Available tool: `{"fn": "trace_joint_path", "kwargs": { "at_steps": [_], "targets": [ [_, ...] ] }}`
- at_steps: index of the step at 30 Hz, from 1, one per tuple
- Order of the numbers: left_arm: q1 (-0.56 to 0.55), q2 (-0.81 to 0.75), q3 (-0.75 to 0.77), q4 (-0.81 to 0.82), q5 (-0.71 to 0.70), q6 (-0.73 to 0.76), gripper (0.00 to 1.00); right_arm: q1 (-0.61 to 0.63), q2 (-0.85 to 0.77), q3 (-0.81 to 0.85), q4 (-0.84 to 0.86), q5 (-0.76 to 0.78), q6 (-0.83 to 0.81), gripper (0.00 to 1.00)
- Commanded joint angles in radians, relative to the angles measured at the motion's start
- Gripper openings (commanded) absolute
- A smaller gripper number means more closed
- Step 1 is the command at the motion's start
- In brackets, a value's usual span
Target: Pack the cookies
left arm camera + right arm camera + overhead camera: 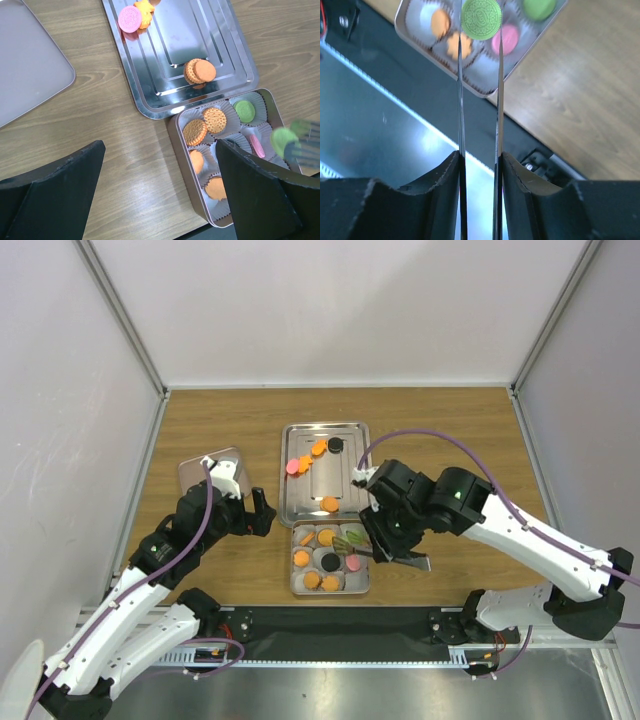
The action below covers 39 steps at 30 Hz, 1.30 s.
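My right gripper (480, 165) is shut on a pair of thin metal tongs (460, 100). The tong tips pinch a green cookie (481, 17) just above the cookie box (297, 588), whose paper cups hold orange, black, pink and green cookies. From above, the held green cookie (346, 540) hangs over the box's upper right cups. On the steel tray (345, 480) lie a pink cookie (292, 467), orange cookies (318, 448), a black cookie (336, 444) and one more orange cookie (329, 504). My left gripper (262, 512) stands open over bare wood, left of the box, holding nothing.
The box's grey lid (212, 472) lies at the left, behind my left arm. White walls close in the wooden table on three sides. A black rail with the arm bases runs along the near edge.
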<state>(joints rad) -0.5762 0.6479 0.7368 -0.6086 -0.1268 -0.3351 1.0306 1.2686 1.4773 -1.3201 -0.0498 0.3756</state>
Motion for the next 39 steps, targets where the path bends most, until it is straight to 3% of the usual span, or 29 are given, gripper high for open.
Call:
{"fn": "trace_joint_path", "kwargs": {
  "at_steps": [1,8,39],
  "targets": [
    [0.004,0.001,0.01,0.032,0.007,0.01,1.0,0.042,-0.028,-0.02,-0.047,-0.042,0.037,0.35],
    [0.004,0.007,0.01,0.029,0.006,0.01,1.0,0.101,-0.044,-0.072,-0.064,-0.032,0.063,0.36],
    [0.004,0.007,0.01,0.029,0.003,0.01,1.0,0.123,-0.055,-0.193,-0.041,-0.045,0.072,0.39]
  ]
}}
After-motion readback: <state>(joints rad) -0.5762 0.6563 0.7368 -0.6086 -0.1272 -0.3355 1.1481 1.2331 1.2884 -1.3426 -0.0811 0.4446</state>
